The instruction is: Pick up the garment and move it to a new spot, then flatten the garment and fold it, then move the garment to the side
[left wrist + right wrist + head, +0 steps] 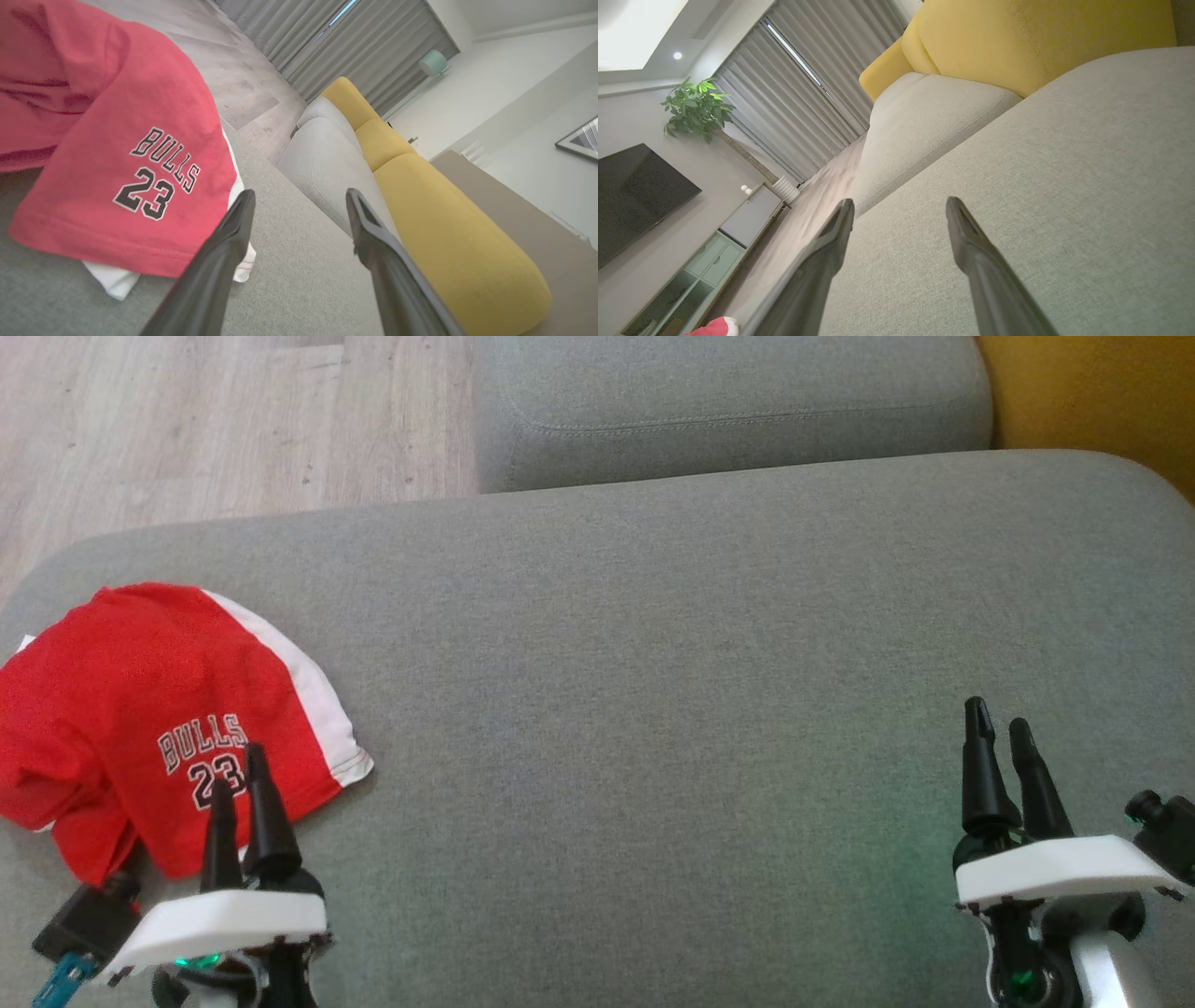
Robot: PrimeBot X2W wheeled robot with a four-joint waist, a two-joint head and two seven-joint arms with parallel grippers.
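Note:
The garment (159,709) is a red piece with a white side stripe and "BULLS 23" printed on it. It lies crumpled at the left end of the grey sofa seat (653,663). My left gripper (238,770) hovers over its near edge, open and empty. In the left wrist view the garment (117,140) lies left of my open left gripper (299,196). My right gripper (997,711) stands open over bare cushion at the lower right, far from the garment. In the right wrist view my right gripper (899,203) holds nothing, and a red scrap of the garment (712,327) shows at the bottom edge.
A second grey cushion (728,401) sits beyond the seat, with a yellow backrest (1092,392) at the far right. Wooden floor (187,420) lies past the seat's far left edge. The room holds curtains (803,84), a potted plant (696,107) and a TV (630,196).

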